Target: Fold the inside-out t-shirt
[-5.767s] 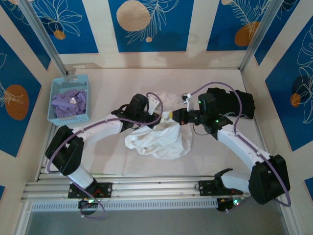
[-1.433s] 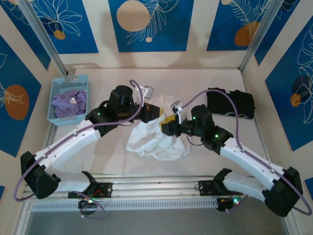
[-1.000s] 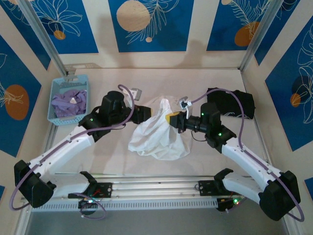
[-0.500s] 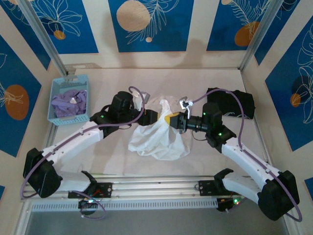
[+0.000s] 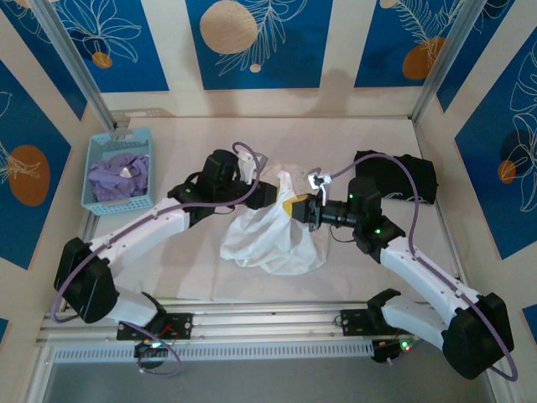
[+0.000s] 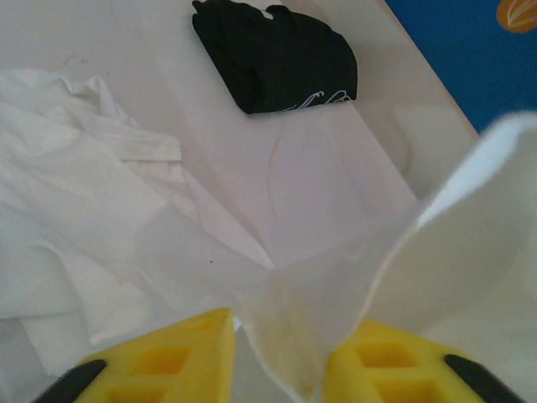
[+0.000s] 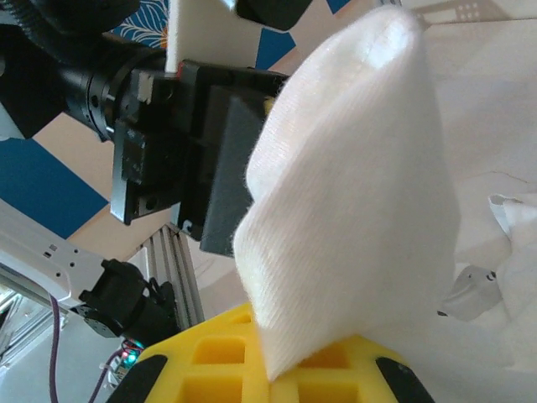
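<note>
**Shirt bunched mid-table, both arms at its peak**

The inside-out t-shirt (image 5: 273, 235) lies crumpled at mid-table, with one part drawn up into a peak. The right gripper (image 5: 294, 206) pinches that peak tight between its yellow fingers. The left gripper (image 5: 270, 195) has a fold between its parted fingers, but I cannot tell whether it clamps it. I'd call this the opening-out stage, before any fold. Next it wants a sure second hold, then the arms drawing apart to spread the cloth flat. I count one white shirt, one black garment (image 5: 394, 176), and one blue basket (image 5: 88, 178) of lavender cloth (image 5: 120, 176).
</note>
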{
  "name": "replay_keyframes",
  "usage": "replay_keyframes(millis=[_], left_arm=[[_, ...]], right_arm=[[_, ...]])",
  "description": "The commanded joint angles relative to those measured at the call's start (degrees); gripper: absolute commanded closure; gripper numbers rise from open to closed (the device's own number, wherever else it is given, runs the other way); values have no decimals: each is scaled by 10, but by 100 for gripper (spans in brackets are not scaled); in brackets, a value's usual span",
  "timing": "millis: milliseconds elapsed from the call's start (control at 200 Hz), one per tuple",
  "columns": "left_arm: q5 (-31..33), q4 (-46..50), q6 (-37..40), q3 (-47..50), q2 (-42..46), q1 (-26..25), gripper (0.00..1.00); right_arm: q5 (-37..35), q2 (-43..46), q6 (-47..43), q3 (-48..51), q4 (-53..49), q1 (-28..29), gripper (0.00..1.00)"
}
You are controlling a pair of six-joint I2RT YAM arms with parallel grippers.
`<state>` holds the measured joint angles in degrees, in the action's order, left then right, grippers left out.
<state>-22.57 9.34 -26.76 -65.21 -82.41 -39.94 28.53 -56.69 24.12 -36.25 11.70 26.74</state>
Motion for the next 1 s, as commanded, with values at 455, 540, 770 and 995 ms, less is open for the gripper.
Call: replay_keyframes(millis=[455, 540, 770, 995], left_arm=[[-278, -68, -149, 20, 159, 94, 100], [-273, -52, -146, 16, 158, 94, 100], [-222, -23, -146, 14, 143, 92, 100], [-180, 16, -126, 1, 129, 91, 100]], right_arm=[[-127, 9, -49, -66, -138, -31, 100], [-111, -15, -53, -85, -153, -31, 98], [-261, -71, -59, -184, -362, -26, 70], [-265, 52, -122, -127, -328, 18, 61]])
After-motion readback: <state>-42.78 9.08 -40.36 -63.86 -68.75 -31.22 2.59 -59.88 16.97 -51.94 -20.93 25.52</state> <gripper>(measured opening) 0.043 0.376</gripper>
